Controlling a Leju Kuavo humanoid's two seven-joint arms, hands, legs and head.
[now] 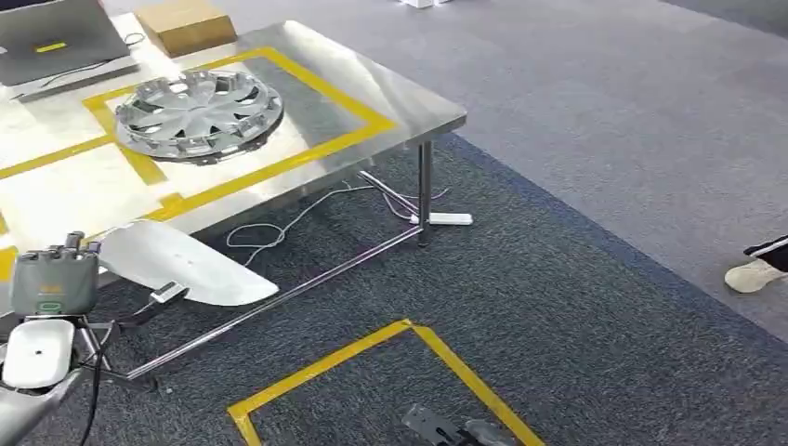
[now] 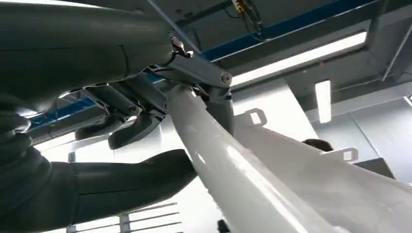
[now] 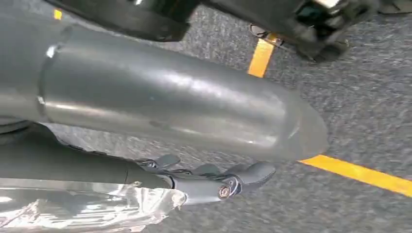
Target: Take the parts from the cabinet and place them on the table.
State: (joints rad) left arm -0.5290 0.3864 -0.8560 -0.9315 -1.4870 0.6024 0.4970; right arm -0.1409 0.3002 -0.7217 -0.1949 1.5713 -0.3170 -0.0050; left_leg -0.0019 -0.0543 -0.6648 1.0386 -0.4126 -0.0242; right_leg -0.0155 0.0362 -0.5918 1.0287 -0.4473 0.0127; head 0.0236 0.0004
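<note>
A long white curved panel part (image 1: 186, 265) hangs just off the near edge of the steel table (image 1: 390, 88), and my left hand (image 1: 56, 279) grips its end at the lower left. In the left wrist view the dark fingers (image 2: 131, 126) and the thumb close around the same white part (image 2: 252, 179). A silver hubcap (image 1: 198, 113) lies on the table inside a yellow tape frame. My right hand (image 3: 194, 121) hangs over the carpet with its fingers (image 3: 243, 177) stretched out and nothing in them.
A laptop (image 1: 56, 37) and a cardboard box (image 1: 184, 23) sit at the table's far side. Cables (image 1: 307, 209) and a power strip (image 1: 449, 219) lie under the table. A yellow tape square (image 1: 372, 358) marks the carpet. A person's shoe (image 1: 757, 272) is at the right edge.
</note>
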